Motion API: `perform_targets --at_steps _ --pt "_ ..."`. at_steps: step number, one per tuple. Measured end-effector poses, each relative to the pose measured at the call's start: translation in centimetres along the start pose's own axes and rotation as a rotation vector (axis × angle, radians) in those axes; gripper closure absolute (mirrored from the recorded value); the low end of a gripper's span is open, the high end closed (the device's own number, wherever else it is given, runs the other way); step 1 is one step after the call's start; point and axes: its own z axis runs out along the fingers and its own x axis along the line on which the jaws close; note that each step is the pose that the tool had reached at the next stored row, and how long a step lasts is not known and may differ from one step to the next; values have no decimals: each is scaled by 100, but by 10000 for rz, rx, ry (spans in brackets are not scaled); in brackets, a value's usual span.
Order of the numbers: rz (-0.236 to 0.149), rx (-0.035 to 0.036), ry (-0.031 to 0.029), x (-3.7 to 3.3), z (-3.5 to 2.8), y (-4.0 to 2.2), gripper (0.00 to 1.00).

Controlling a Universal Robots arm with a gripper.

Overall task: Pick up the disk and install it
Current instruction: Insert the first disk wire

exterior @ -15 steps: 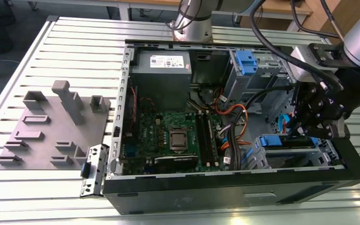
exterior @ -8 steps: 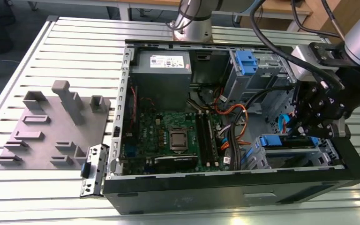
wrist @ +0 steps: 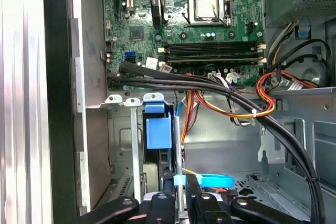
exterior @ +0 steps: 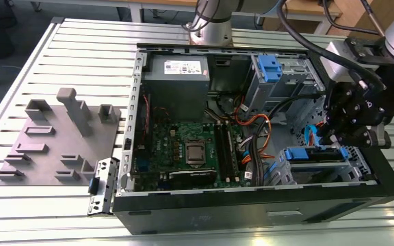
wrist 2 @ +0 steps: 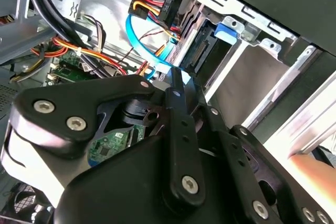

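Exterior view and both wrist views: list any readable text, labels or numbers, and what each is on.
No text can be read as it stands.
Power supply label: print too small to read.
Motherboard: markings and chip print too small to read.
Small circuit board behind the gripper: markings too blurred to read.

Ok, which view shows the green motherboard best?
The first wrist view: the green motherboard lies in plain sight, square silver processor socket included. The exterior view shows it partly under cables; the second wrist view catches a green strip.
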Motion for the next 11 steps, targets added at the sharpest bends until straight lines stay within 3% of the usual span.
perform_targets --at_steps 11 --pt "1 -3 2 -8 -3 -234 76"
